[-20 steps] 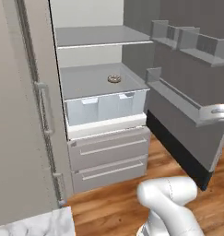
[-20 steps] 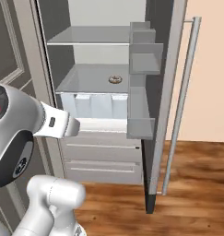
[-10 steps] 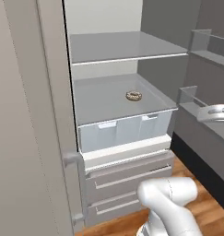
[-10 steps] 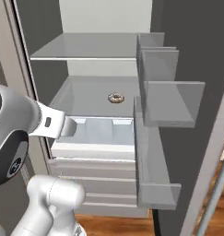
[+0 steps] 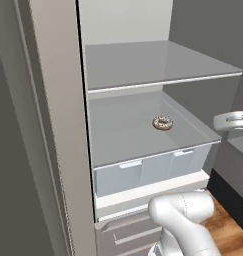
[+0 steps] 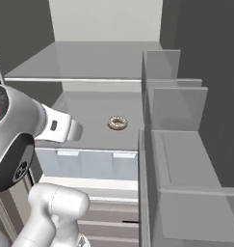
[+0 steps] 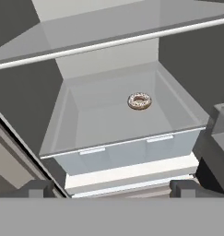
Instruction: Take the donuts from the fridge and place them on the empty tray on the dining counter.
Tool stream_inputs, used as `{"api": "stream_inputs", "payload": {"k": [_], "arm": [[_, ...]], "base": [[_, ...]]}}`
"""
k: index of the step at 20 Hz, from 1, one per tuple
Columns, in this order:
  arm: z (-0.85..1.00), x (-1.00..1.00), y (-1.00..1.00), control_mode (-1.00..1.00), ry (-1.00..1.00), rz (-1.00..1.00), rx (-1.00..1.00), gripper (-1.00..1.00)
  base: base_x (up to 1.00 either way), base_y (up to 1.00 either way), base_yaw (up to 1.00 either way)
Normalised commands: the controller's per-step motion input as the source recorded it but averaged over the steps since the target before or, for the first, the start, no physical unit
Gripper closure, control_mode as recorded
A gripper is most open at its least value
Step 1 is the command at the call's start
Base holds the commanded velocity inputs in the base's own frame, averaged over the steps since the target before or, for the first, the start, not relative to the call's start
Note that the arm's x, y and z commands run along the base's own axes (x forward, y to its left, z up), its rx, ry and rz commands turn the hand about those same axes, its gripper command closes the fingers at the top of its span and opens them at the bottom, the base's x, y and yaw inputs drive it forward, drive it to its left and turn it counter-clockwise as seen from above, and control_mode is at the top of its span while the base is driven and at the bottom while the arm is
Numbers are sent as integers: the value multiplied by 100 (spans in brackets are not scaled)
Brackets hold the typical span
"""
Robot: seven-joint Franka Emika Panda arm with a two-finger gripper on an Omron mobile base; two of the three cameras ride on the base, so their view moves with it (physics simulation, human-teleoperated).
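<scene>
Driving closer has swung my views onto the open fridge (image 5: 58, 125); my end effector (image 7: 111, 189) stands released. One speckled donut (image 7: 139, 101) lies mid-shelf toward the back edge (above the pale drawer (image 7: 127, 154)), so I should reach in level under the upper shelf (image 7: 109, 44).

The white arm (image 6: 22, 130) rises from 7 o'clock in the right base view, its forearm reaching toward 3 o'clock, while in the hand view the gripper (image 7: 113, 189) holds its two dark fingertips (image 7: 36, 188) wide apart, gripping nothing.
</scene>
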Motion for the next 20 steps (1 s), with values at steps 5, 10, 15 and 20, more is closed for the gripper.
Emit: {"api": "stream_inputs", "payload": {"k": [5,10,15,20], "arm": [[0,0,0,100,0,0,0,-100],[0,0,0,100,0,0,0,-100],[-13,24,19,-100,0,-13,2,-100],[-42,54,12,-100,0,-12,5,-100]], "base": [[100,-10,-4],[97,30,-43],[50,22,-26],[0,0,0]]}}
